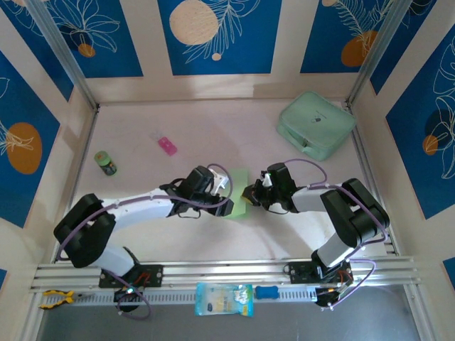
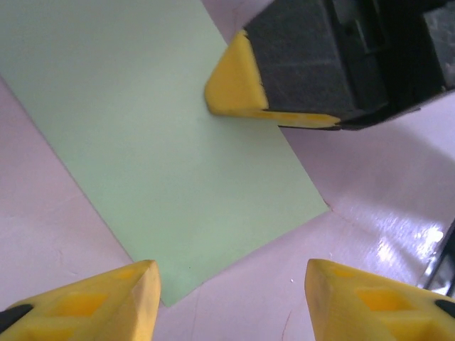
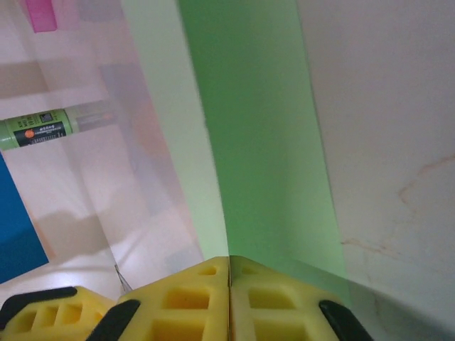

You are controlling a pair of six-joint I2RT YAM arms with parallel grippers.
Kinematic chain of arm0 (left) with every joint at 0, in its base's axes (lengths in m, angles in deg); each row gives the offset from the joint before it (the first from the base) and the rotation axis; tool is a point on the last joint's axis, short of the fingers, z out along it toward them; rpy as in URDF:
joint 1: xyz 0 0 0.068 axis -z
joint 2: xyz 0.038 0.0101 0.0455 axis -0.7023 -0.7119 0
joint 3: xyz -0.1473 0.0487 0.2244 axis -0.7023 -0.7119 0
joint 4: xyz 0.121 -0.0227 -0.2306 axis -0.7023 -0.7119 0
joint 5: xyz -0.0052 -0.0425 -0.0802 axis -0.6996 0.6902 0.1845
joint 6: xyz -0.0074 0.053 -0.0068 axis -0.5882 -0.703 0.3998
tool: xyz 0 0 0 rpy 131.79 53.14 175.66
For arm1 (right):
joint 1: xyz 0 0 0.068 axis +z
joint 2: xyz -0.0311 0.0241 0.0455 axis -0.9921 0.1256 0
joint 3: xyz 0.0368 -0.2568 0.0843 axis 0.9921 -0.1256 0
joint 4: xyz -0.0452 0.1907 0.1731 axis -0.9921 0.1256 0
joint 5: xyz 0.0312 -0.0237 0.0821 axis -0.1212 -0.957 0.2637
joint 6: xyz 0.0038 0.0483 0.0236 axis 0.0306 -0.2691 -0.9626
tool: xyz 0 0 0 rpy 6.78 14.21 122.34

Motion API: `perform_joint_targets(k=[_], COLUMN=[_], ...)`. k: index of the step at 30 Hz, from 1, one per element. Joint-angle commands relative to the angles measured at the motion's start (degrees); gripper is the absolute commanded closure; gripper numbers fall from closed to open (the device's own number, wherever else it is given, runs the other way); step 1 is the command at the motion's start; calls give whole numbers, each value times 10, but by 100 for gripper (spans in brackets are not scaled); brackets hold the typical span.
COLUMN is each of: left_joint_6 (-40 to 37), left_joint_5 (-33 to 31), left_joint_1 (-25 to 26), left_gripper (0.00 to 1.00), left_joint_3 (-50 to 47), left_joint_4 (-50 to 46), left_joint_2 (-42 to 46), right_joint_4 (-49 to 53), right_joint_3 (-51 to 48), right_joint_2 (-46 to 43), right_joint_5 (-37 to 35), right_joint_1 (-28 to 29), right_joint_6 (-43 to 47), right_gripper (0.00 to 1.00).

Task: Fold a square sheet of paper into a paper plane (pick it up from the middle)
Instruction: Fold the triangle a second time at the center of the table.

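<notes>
Pale-green sheet of paper (image 1: 236, 204) lies on the whitish table (image 1: 213, 128), near the middle and a little toward the near edge, directly between the two arms. In the left wrist view it rests flat against the surface, with one corner pointing toward the near right. Left gripper (image 2: 231, 302): yellow fingers stand well apart and hold nothing, poised over the sheet's near edge, one finger above the paper corner and the other above bare table. Right gripper (image 3: 229, 284): yellow fingers pressed together, with the right-hand edge of the sheet pinched between them. From that wrist the paper runs away from the closed tips as a green band beside a paler strip. The left wrist view confirms the right arm's fingertip (image 2: 234, 85) touching the sheet at its right edge. Other items noted: a mint-green zip case (image 1: 316, 126) at the far right corner, well apart from the sheet. A small green bottle (image 1: 106, 163) stands at the left. A small pink object (image 1: 167, 145) lies beyond the left arm.
</notes>
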Motion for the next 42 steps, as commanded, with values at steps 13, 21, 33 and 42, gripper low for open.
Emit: perform_joint_targets(k=[13,21,33,42], left_joint_6=[-136,-155,-153,-154], left_joint_5=[-224,-268,-287,-285], left_joint_1=[155,166,167,167], left_gripper=[35,31,48,64], left_joint_3=[109,133,141,128], left_joint_4=[-92,-97,-86,-77], left_joint_2=[-75,-115,-135,-117], right_joint_4=[62,61,61,67], right_joint_3=[39,46,44,41], right_joint_2=[0,8,12,12], right_joint_5=[84,94,93,87], right_joint_1=[-22,-26,-27,-34], right_joint_6=[55,53,49,47], right_gripper=[84,84,83,83])
